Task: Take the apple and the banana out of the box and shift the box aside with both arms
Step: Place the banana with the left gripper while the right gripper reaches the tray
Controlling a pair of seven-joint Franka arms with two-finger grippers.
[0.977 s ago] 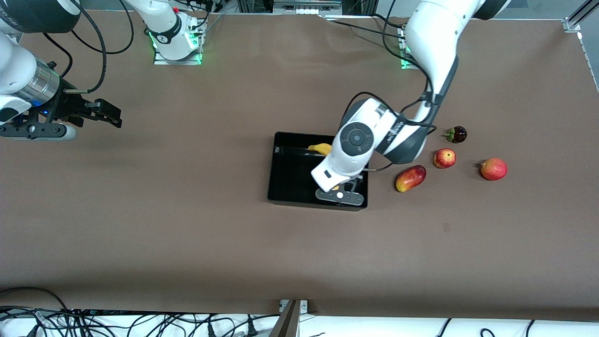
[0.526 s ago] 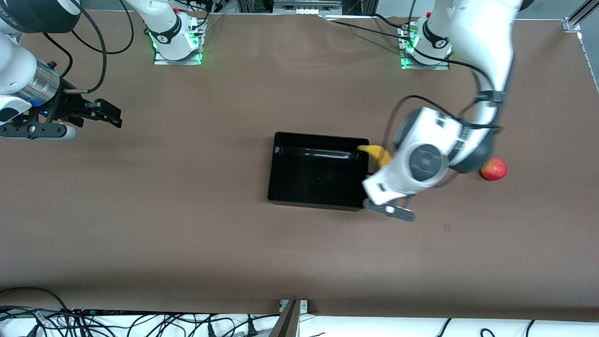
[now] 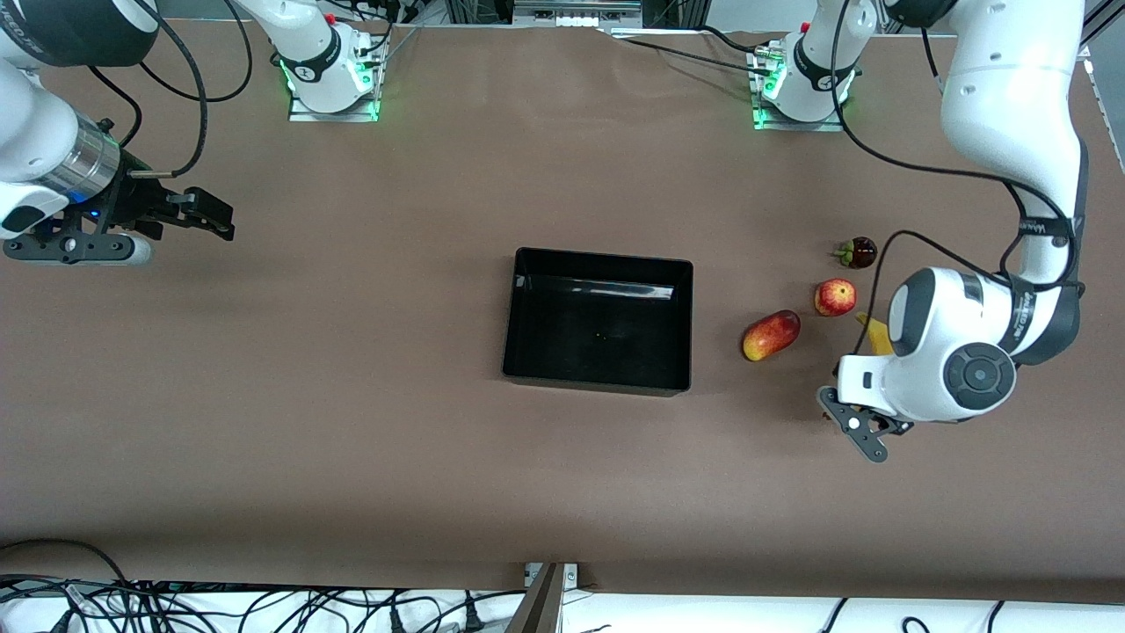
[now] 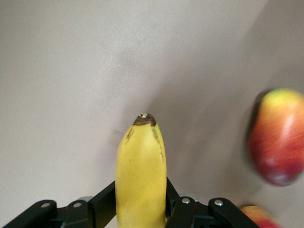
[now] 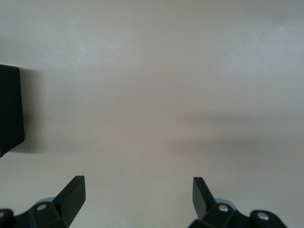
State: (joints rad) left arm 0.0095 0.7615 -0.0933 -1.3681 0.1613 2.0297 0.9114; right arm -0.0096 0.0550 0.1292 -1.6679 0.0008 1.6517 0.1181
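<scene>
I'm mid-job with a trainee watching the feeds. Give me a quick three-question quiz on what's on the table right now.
1. True or false: the black box has fruit in it.
2. Which gripper is shut on the banana? A) left gripper B) right gripper C) neither
3. Fill in: the fruit lying on the table closest to the box is the ____.

Key
1. False. Its floor is bare.
2. A. The left gripper grips the banana above the table near the fruits, toward the left arm's end; the right gripper waits open over bare table at the right arm's end.
3. Mango. The small apple and the mangosteen lie farther from the box.
</scene>
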